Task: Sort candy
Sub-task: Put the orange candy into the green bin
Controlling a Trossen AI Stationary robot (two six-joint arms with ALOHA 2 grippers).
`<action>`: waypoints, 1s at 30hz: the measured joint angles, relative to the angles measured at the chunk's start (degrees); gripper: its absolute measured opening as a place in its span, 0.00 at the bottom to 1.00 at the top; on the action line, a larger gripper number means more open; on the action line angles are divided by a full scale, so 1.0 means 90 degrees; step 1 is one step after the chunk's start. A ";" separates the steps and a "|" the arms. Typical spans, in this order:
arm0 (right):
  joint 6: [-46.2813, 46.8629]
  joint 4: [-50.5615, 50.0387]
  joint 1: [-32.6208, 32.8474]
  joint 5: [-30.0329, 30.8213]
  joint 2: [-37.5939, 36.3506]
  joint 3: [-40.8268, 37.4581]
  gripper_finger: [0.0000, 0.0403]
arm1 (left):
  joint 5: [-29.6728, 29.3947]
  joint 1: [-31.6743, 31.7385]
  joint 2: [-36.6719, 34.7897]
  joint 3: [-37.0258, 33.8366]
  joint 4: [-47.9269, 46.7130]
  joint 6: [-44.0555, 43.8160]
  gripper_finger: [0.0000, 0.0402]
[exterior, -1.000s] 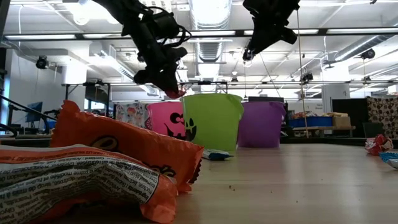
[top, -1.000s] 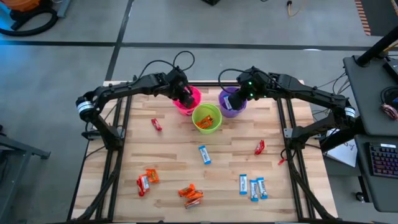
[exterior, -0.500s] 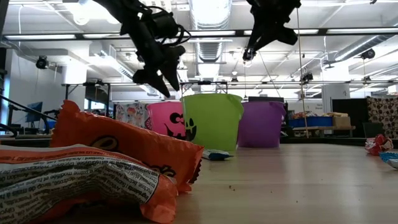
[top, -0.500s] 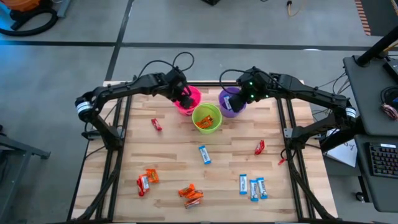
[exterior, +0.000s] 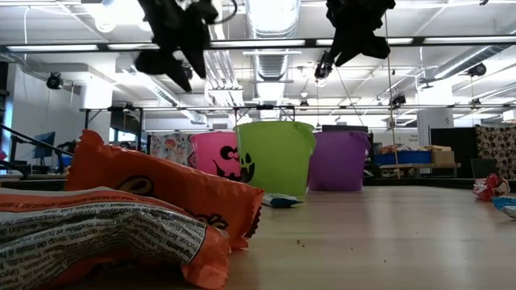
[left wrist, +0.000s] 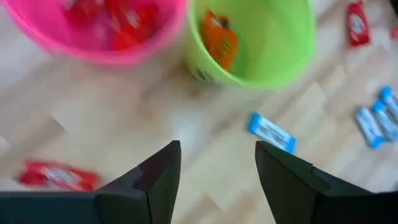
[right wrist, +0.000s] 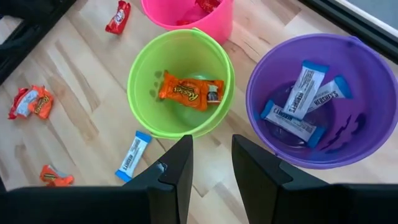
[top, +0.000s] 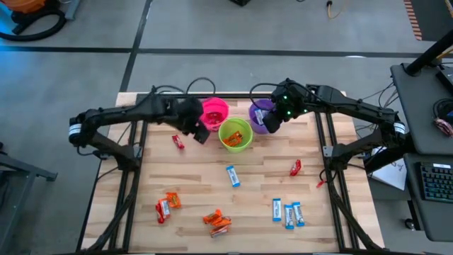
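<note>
While scattered across the tabletop's near half, candy (top: 233, 176) in red, orange and blue wrappers, more inside pink cup (top: 215, 111), green cup (top: 235, 133), purple cup (top: 261, 115) toward far edge, left gripper (top: 200, 132) jaws apart, empty, beside pink cup, right gripper (top: 272, 122) above purple cup, jaws parted, empty.

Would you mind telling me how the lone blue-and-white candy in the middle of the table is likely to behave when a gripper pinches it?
The blue-and-white candy looks flat and small, so probably light. Its shiny wrapper may be slippery. Lying flat on the table, it should slide rather than roll.
</note>
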 joint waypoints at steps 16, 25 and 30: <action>-0.0539 0.0030 0.0000 -0.0001 0.0010 0.0000 0.25 | 0.0215 -0.3276 0.0243 -0.0539 -0.1150 -0.4315 0.46; -0.0580 0.0034 0.0000 -0.0001 0.0010 0.0000 0.25 | 0.0790 -0.4034 0.0620 -0.1848 -0.0842 -0.6202 0.38; -0.0576 0.0032 0.0000 -0.0019 0.0012 0.0000 0.25 | 0.0792 -0.4082 0.0804 -0.2361 -0.0258 -0.6379 0.37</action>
